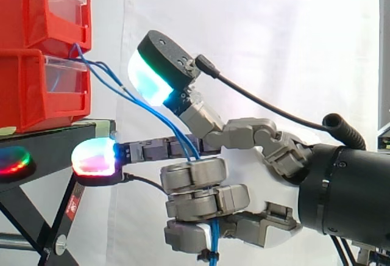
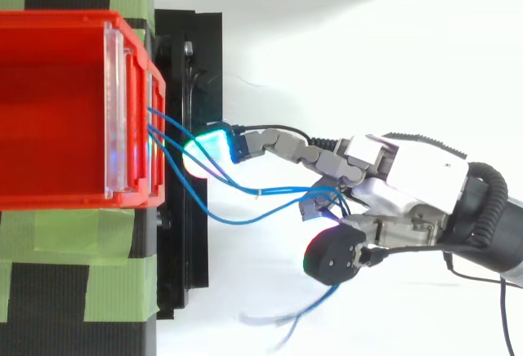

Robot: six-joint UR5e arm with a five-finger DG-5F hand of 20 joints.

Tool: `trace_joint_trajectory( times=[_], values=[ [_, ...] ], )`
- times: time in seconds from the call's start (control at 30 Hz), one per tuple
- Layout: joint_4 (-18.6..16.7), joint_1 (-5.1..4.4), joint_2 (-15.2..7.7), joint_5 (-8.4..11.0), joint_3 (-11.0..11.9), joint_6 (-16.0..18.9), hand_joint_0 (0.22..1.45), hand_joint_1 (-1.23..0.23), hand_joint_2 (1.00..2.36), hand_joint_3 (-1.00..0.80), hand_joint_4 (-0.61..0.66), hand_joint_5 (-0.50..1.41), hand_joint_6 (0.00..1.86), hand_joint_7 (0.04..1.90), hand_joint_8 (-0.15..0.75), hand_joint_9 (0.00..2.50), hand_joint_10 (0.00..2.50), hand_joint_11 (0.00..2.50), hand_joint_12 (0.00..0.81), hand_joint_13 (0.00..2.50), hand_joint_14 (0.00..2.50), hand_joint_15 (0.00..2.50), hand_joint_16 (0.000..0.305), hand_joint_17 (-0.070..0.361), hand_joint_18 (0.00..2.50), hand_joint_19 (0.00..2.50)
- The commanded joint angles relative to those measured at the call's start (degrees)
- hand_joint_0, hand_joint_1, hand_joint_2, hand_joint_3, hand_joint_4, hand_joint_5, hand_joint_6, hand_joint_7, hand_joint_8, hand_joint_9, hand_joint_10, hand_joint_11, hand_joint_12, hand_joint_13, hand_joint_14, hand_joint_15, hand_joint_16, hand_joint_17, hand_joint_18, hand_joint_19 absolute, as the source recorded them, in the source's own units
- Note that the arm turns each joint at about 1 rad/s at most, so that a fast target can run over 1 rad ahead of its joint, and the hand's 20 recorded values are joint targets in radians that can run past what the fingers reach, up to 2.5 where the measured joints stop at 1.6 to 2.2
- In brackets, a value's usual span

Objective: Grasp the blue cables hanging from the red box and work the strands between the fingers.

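Note:
Thin blue cables [image 1: 144, 107] [image 2: 245, 186] run from the front of the stacked red bins [image 1: 36, 52] [image 2: 57, 103] down to the right and into my hand [image 1: 244, 156] [image 2: 384, 184]. My hand is shut on them: the lower fingers [image 1: 195, 202] are curled round the strands, which come out below the hand. One finger [image 1: 146, 151] reaches straight toward the stand, its pad glowing red and white. Another finger is raised above the cables with a cyan pad [image 1: 149, 77]. In the top view the loose cable ends [image 2: 302, 311] trail away from the hand.
The red bins stand on a black stand [image 1: 55, 138] [image 2: 184, 233] with green tape [image 2: 65, 242] on its top. A white curtain hangs behind. A coloured reflection glows on the stand's front edge at the left.

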State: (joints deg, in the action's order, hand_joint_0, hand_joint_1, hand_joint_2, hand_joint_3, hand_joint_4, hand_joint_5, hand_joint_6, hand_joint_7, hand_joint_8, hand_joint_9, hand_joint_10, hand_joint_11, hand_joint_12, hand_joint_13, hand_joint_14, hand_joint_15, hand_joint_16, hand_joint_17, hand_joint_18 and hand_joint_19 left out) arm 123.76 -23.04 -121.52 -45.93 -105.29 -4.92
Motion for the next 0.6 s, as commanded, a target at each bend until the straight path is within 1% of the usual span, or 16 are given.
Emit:
trace_joint_trajectory(
  times=[0.0, 0.1, 0.13, 0.17, 0.23, 0.4, 0.43, 0.47, 0.57],
  values=[
    [1.0, -0.34, 0.1, 0.05, 0.2, 0.0, 0.68, -0.45, 1.0, -1.0, 0.24, -0.12, 0.01, 0.7, 0.328, 1.1, 1.5, 1.79, 0.426, 1.09, 2.13, 1.23, 0.066, 0.148, 1.33, 1.6],
    [1.9, -0.52, 0.1, -0.04, 0.1, 0.0, 0.68, -0.45, 1.0, -1.0, 0.25, -0.11, 0.01, 0.7, 0.331, 1.08, 1.61, 1.8, 0.433, 1.08, 2.21, 1.25, 0.066, 0.148, 1.34, 1.62],
    [2.0, -0.61, 0.0, 0.05, 0.1, 0.0, 0.68, -0.45, 1.0, -1.0, 0.25, -0.1, 0.01, 0.7, 0.326, 1.07, 1.72, 1.79, 0.433, 1.07, 2.23, 1.24, 0.065, 0.146, 1.34, 1.62],
    [2.1, -0.61, 0.0, 0.05, 0.1, 0.0, 0.68, -0.45, 1.0, -1.0, 0.25, -0.1, 0.01, 0.7, 0.329, 1.07, 1.74, 1.8, 0.427, 1.07, 2.23, 1.24, 0.065, 0.146, 1.34, 1.63],
    [2.2, -0.69, 0.0, 0.05, 0.1, 0.0, 0.68, -0.45, 1.0, -1.0, 0.26, -0.08, 0.01, 0.72, 0.327, 1.06, 1.87, 1.81, 0.434, 1.06, 2.28, 1.24, 0.066, 0.147, 1.35, 1.63],
    [2.2, -0.78, 0.0, 0.05, 0.1, 0.0, 0.68, -0.46, 1.0, -1.0, 0.27, -0.06, 0.01, 0.74, 0.336, 1.05, 1.96, 1.84, 0.438, 1.06, 2.31, 1.22, 0.065, 0.146, 1.35, 1.64],
    [2.5, -0.78, 0.0, 0.05, 0.1, 0.0, 0.68, -0.46, 1.0, -1.0, 0.27, -0.06, 0.01, 0.74, 0.334, 1.05, 1.99, 1.8, 0.431, 1.06, 2.31, 1.23, 0.065, 0.147, 1.35, 1.64],
    [2.5, -0.78, 0.1, 0.05, 0.1, 0.0, 0.68, -0.46, 1.0, -1.0, 0.27, -0.06, 0.01, 0.74, 0.328, 1.05, 1.98, 1.84, 0.438, 1.06, 2.32, 1.22, 0.065, 0.145, 1.35, 1.64],
    [3.5, -0.87, 0.1, 0.05, 0.1, 0.0, 0.68, -0.46, 1.0, -1.0, 0.27, -0.05, 0.01, 0.75, 0.331, 1.04, 2.04, 1.84, 0.433, 1.06, 2.33, 1.23, 0.065, 0.146, 1.35, 1.64]
  ],
)
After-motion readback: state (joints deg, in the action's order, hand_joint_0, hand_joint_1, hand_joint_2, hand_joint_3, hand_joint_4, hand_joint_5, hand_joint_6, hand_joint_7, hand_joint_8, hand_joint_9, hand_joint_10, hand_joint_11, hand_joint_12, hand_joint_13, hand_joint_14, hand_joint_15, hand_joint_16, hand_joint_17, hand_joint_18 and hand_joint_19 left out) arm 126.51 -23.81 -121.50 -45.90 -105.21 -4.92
